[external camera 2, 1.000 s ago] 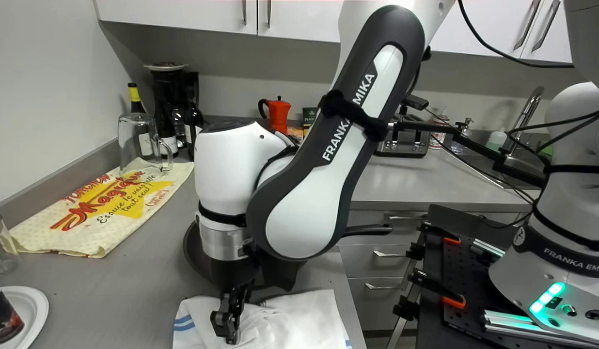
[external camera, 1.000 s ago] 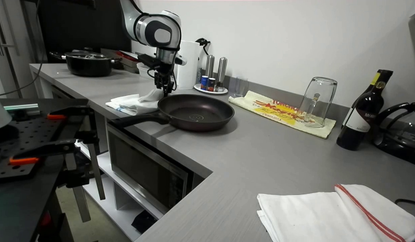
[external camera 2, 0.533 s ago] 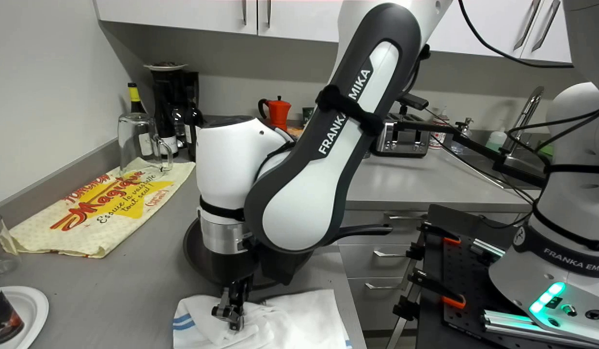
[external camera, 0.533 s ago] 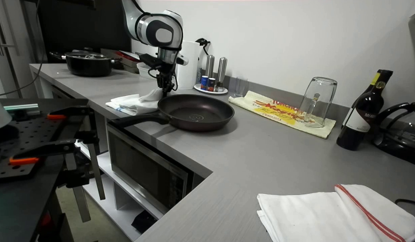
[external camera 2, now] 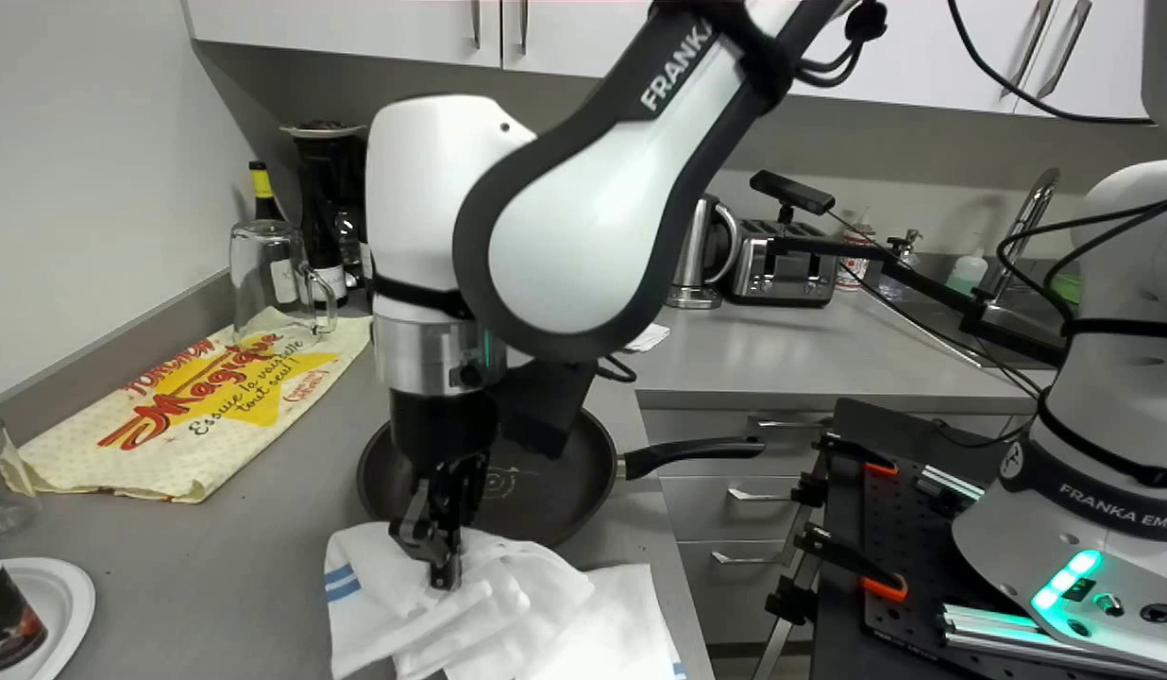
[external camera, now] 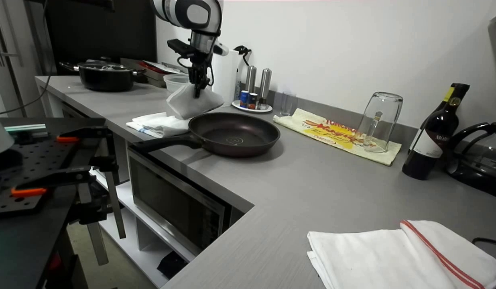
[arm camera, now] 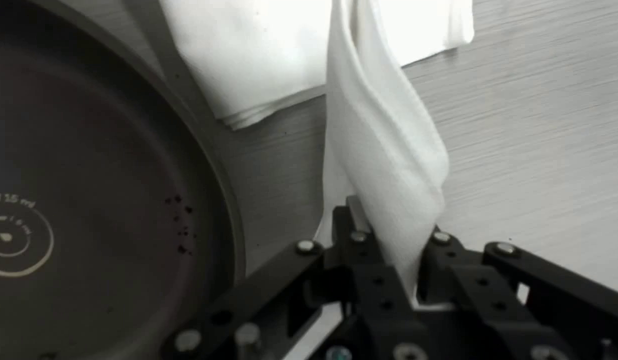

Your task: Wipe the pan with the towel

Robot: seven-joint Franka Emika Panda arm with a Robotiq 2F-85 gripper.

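A white towel (external camera: 188, 105) with blue stripes hangs partly lifted from my gripper (external camera: 197, 93), which is shut on it. In the wrist view the bunched towel (arm camera: 384, 145) runs up between the fingers (arm camera: 346, 230). Part of the white cloth lies folded on the counter in both exterior views; whether it is all one piece I cannot tell. The dark pan (external camera: 234, 138) rests flat beside the towel, its handle reaching over the counter edge. In an exterior view the arm covers part of the pan (external camera 2: 555, 482). The gripper is above the counter, just off the pan's rim.
A white towel with red stripes (external camera: 408, 257) lies on the near counter. Along the wall are a yellow printed cloth (external camera: 328, 134) under a glass mug (external camera: 378, 120), a plate with shakers (external camera: 252, 108) and a paper roll (external camera: 225, 80). A wine bottle (external camera: 434, 132) stands farther along.
My gripper has closed on the towel and risen, pulling part of it up off the counter. The pan has stayed where it was.
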